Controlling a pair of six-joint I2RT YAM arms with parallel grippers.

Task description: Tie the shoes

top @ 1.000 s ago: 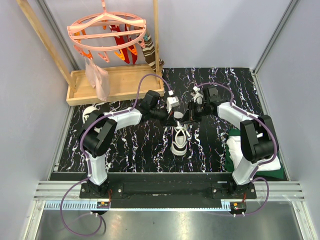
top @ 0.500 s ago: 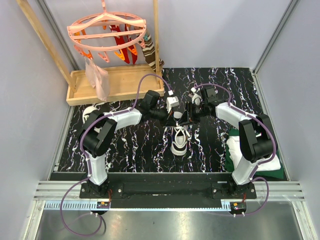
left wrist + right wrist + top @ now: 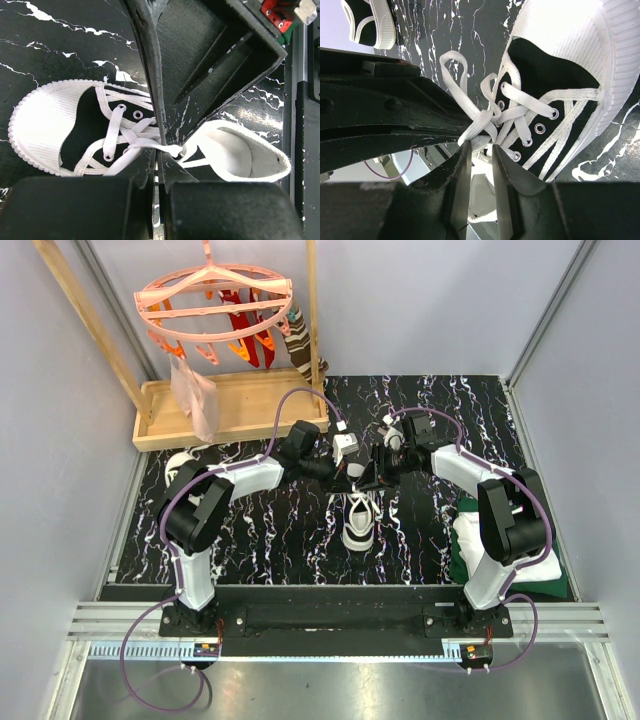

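One of the shoes (image 3: 358,527) lies mid-table, black canvas with a white toe cap (image 3: 37,125) and white laces (image 3: 520,112); its open heel (image 3: 240,155) faces away from the toe. My left gripper (image 3: 350,476) (image 3: 159,152) is over the lacing, shut on a lace strand (image 3: 131,148) at its tips. My right gripper (image 3: 369,477) (image 3: 480,146) meets it from the other side, its jaws a little apart around the knot of lace strands. The right gripper (image 3: 167,140) fills the upper middle and right of the left wrist view. The other shoe (image 3: 180,462) (image 3: 367,25) lies at the left, partly hidden by my left arm.
A wooden tray (image 3: 235,405) sits at the back left under a pink clip hanger (image 3: 215,305) with a striped sock (image 3: 300,340) hanging. A folded white-and-green cloth (image 3: 505,545) lies at the right by my right arm's base.
My right gripper has edged left toward the left gripper and its jaws have parted. The left gripper and the shoe have stayed put.
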